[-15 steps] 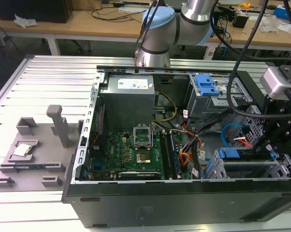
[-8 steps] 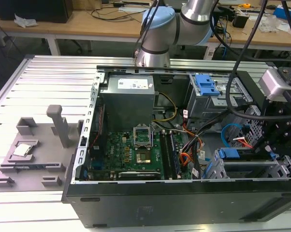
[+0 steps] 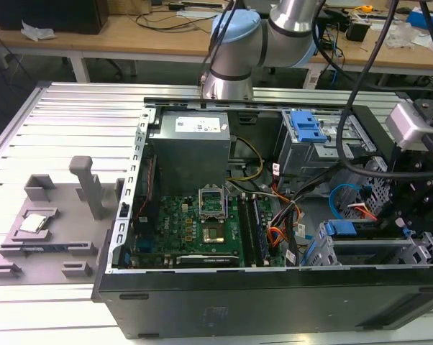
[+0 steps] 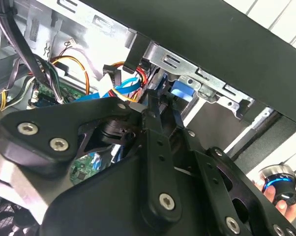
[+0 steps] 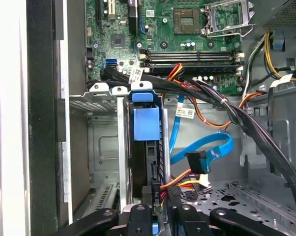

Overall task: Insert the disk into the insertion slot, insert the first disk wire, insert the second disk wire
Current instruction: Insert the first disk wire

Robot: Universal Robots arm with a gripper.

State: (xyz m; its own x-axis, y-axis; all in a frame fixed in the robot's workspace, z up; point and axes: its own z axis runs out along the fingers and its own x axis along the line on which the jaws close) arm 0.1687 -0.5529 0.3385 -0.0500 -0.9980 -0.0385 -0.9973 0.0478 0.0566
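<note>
The disk [image 5: 145, 123], in its bright blue caddy, stands edge-on inside the insertion slot [image 5: 101, 147] of the grey perforated cage. The exterior view shows the disk [image 3: 342, 228] at the case's lower right corner, with my gripper [image 3: 407, 226] just to its right. In both wrist views my gripper [image 5: 158, 210] [image 4: 162, 101] sits at the disk's rear end. Its fingers [image 4: 153, 123] are part open beside a black plug [image 5: 156, 191] with red, orange and yellow wires. A blue data cable [image 5: 212, 150] with a black plug hangs loose beside the disk.
A taller cage with a blue latch [image 3: 306, 126] stands behind the drive bay. Thick black cable bundles [image 5: 226, 110] cross above the disk. The motherboard [image 3: 195, 223] fills the case's middle. A person's fingers [image 4: 281, 199] hold a small black device outside the case wall.
</note>
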